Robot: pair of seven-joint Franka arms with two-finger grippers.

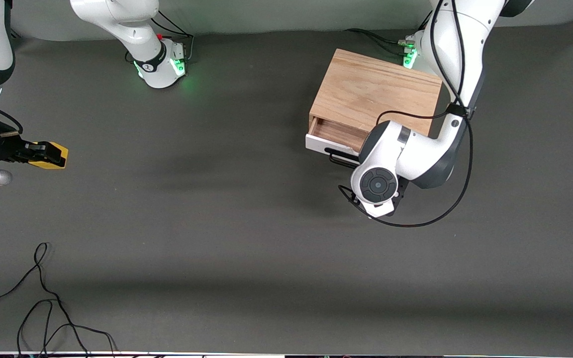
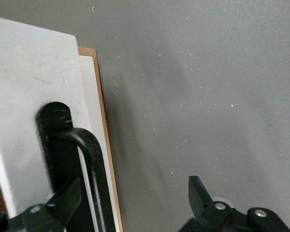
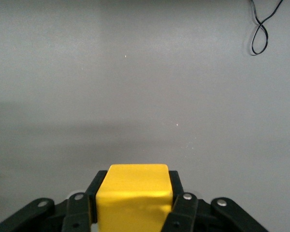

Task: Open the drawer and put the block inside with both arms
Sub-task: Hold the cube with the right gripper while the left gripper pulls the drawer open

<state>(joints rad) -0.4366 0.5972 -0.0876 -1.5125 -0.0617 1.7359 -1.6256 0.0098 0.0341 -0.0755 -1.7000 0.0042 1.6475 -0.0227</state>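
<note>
Block (image 1: 53, 155), small and bright yellow, clamped between the shut fingers (image 3: 180, 205) of the right gripper (image 1: 43, 152). Held over the bare table (image 1: 217, 209) at the right arm's end, well apart from the drawer (image 1: 334, 132). Seen from the right wrist: sits square between the pads, only grey tabletop ahead of it. At the other end, left gripper (image 2: 133, 189) spread open in front of the white drawer face, with the black bar handle (image 2: 94, 164) between its fingers, close to one of them and not pinched. Hidden under the left arm's wrist in the front view. Drawer pulled out only a little from the light oak box (image 1: 376, 89), showing a narrow strip of wood interior. Probable risks: too small a gap for the block, so a drop over it could land on the drawer's front edge or on the box top and bounce off. Could also slip off the handle if the open fingers pull without closing, or drag the whole box along the table rather than slide the drawer. Possible clash between the two arms over the drawer if the right one arrives while the left wrist covers the opening. Loose black cable (image 1: 43, 298) near the front camera, well apart from both grippers.
</note>
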